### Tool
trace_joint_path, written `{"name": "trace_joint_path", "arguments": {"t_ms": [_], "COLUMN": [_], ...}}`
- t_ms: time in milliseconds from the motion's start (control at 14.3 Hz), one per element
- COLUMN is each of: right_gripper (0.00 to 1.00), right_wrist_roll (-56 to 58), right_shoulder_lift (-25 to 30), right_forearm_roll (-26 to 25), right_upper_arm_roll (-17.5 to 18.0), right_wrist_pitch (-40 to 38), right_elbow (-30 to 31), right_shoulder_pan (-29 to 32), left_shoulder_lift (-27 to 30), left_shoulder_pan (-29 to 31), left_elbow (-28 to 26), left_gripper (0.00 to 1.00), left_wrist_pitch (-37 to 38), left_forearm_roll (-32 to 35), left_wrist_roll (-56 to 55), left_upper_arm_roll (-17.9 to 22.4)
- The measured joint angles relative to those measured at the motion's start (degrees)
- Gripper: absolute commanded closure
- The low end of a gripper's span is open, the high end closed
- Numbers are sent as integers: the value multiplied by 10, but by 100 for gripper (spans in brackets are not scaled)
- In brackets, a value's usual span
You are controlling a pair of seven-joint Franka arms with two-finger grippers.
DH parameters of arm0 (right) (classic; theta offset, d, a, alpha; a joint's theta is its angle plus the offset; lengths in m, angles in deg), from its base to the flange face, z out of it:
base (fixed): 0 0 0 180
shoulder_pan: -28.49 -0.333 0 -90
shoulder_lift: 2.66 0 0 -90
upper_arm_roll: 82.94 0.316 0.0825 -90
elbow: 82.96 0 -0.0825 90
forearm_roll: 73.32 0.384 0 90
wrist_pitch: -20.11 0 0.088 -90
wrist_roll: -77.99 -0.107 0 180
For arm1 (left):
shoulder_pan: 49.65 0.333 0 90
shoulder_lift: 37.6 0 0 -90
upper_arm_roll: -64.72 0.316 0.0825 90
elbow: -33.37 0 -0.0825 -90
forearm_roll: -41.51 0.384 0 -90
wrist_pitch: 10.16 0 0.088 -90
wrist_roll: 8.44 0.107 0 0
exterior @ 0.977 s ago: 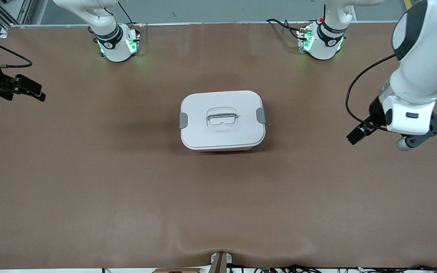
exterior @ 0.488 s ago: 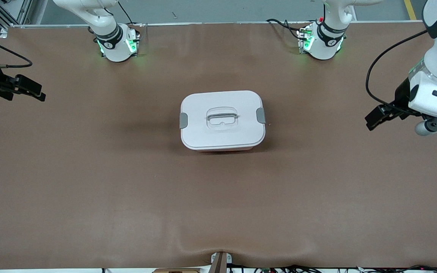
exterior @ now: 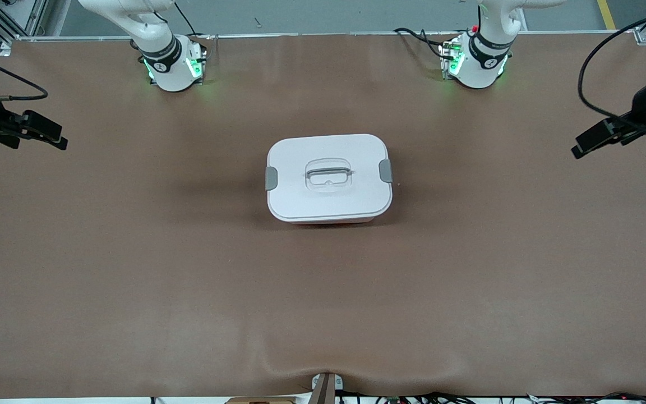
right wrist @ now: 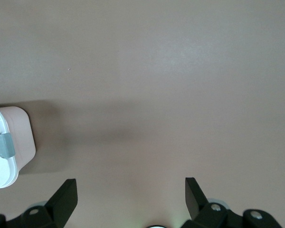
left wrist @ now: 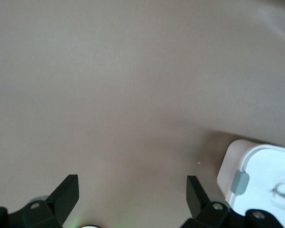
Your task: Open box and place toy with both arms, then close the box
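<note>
The box (exterior: 328,177) stands in the middle of the table, its white lid on, with a grey clip (exterior: 271,178) at each end and a recessed handle (exterior: 328,174). The toy is out of view. My left gripper (exterior: 598,140) hangs open over the table's edge at the left arm's end, well away from the box. In the left wrist view its fingers (left wrist: 131,187) are spread over bare table, with a corner of the box (left wrist: 263,180) at the side. My right gripper (exterior: 48,134) waits open at the right arm's end, its wrist view (right wrist: 129,187) showing the box's end (right wrist: 9,142).
Brown mat (exterior: 188,280) covers the whole table. The two arm bases (exterior: 174,64) (exterior: 474,62) glow green along the edge farthest from the front camera. A small bracket (exterior: 326,387) sits at the nearest edge. Cables trail off both grippers.
The left arm has swung outward toward its end of the table and toward the bases' edge, now mostly out of the front view. The right arm and the box have not moved.
</note>
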Motion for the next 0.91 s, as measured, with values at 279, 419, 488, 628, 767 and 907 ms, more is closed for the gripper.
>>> {"name": "trace_joint_path", "arguments": {"t_ms": [279,419,488,628,767,907], "right_gripper": [0,0,0,0,0,0], "right_wrist_roll": [0,0,0,0,0,0], "right_shoulder_lift": [0,0,0,0,0,0], "right_forearm_roll": [0,0,0,0,0,0], "right_upper_arm_roll": [0,0,0,0,0,0], "right_wrist_pitch": [0,0,0,0,0,0], "right_elbow": [0,0,0,0,0,0], "right_shoulder_pan": [0,0,0,0,0,0], "left_shoulder_lift": [12,12,12,10,10,10], "left_shoulder_pan": [-1,-1,-1,-1,-1,-1], "left_elbow": [-2,-4,-5,-7,-8,-8], "left_gripper": [0,0,0,0,0,0], "left_wrist_pitch": [23,24,24,23,23,23], "left_forearm_roll": [0,2,6,7,7,20], "left_wrist_roll": [47,53,64,88,93,96], "left_upper_arm_roll": [-1,-1,0,0,0,-2]}}
